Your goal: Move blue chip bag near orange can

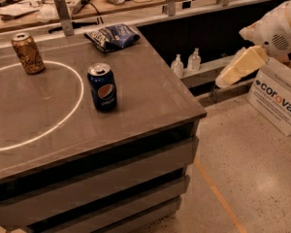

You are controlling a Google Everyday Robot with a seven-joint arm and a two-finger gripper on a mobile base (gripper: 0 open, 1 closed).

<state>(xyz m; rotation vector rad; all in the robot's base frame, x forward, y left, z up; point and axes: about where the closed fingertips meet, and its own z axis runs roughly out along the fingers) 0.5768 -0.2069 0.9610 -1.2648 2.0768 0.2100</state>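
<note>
Your cream-coloured gripper (pixel 241 68) is hanging beyond the grey table (pixel 150 98), well right of the upright dark blue Pepsi can (pixel 102 87); it is released; the crumpled dark blue foil chip bag (pixel 112 36) is lying flat behind that can, at the table's back edge; the brownish-orange metal drink can (pixel 28 53) is standing behind and left of it, well apart from the bag.

I see the blue bag (pixel 112 36) lying crumpled and flat at the table's (pixel 150 98) far edge. The orange can (pixel 28 53) stands upright, well to its left. The gripper (pixel 235 71) hangs far right, off the table.
</note>
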